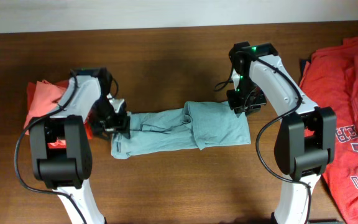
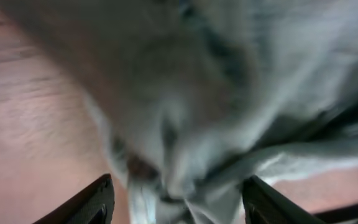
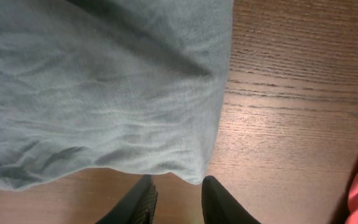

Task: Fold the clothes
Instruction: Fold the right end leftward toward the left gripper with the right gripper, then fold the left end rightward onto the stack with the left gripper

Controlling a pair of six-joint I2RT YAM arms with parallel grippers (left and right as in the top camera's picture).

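Looks like a robotics lab set-up here, not a home. 2 black-and-white machines, the left arm [image 1: 61, 149] and the right arm [image 1: 303, 143], stand at the near edge of a dark wood-grain counter [image 1: 179, 186]. A black cable [image 1: 261, 149] loops off the right one, and a green status light [image 1: 252, 45] glows on top. There's a plain pale wall [image 1: 166, 12] behind. A grey-blue T-shirt [image 1: 216, 127] lies mid-counter, with red T-shirts [image 1: 347, 93] heaped at the right.
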